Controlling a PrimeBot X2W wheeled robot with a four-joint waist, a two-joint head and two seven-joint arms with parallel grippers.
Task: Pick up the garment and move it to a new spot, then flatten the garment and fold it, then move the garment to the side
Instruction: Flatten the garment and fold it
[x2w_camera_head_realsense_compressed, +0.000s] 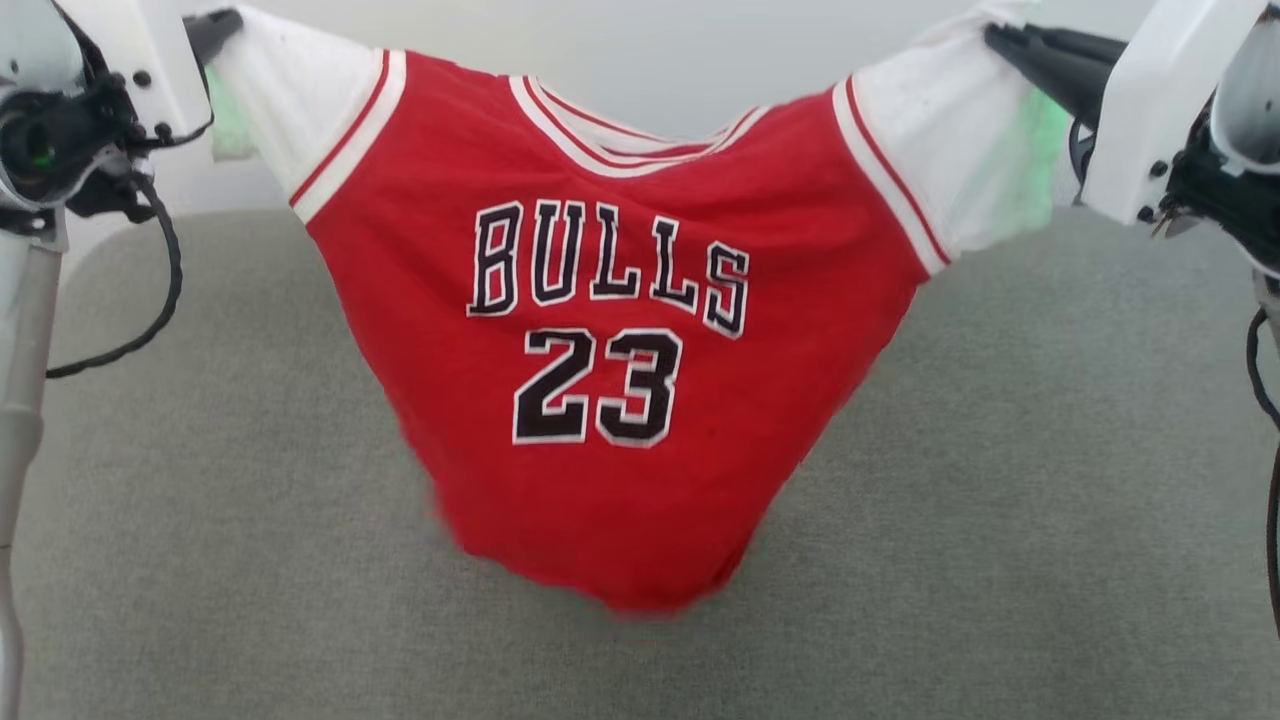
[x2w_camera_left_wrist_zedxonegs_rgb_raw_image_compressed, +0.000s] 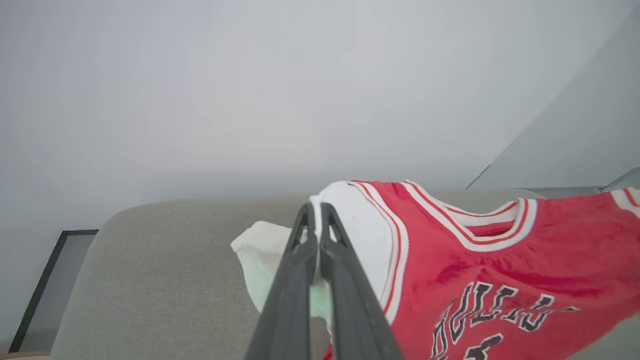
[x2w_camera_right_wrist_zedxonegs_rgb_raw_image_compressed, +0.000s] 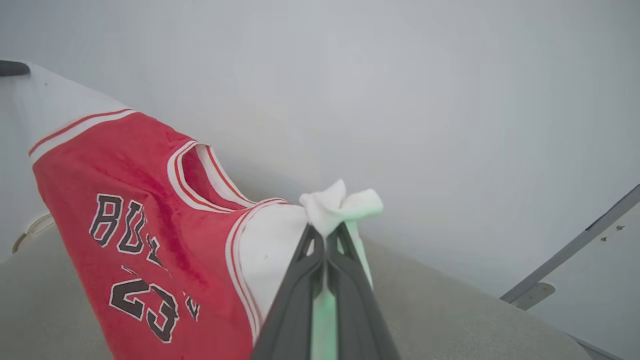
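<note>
The garment (x2w_camera_head_realsense_compressed: 610, 400), a small red jersey with white sleeves and black "BULLS 23" print, hangs stretched in the air between my two arms, front facing me, its hem drooping to the grey surface (x2w_camera_head_realsense_compressed: 1000, 500). My left gripper (x2w_camera_head_realsense_compressed: 222, 24) at the top left is shut on one white sleeve; in the left wrist view its fingers (x2w_camera_left_wrist_zedxonegs_rgb_raw_image_compressed: 300, 260) pinch the sleeve cloth of the garment (x2w_camera_left_wrist_zedxonegs_rgb_raw_image_compressed: 500, 260). At the top right my right gripper (x2w_camera_head_realsense_compressed: 1000, 40) is shut on the other sleeve, and the pinched sleeve cloth bunches above the tip of my right gripper (x2w_camera_right_wrist_zedxonegs_rgb_raw_image_compressed: 325, 232) beside the garment's red body (x2w_camera_right_wrist_zedxonegs_rgb_raw_image_compressed: 150, 200).
The grey padded surface spreads wide beneath the jersey. A pale wall (x2w_camera_head_realsense_compressed: 650, 60) rises behind it. A dark-framed panel (x2w_camera_left_wrist_zedxonegs_rgb_raw_image_compressed: 50, 280) stands beside the surface's left end in the left wrist view. Black cables (x2w_camera_head_realsense_compressed: 150, 300) hang by my left arm.
</note>
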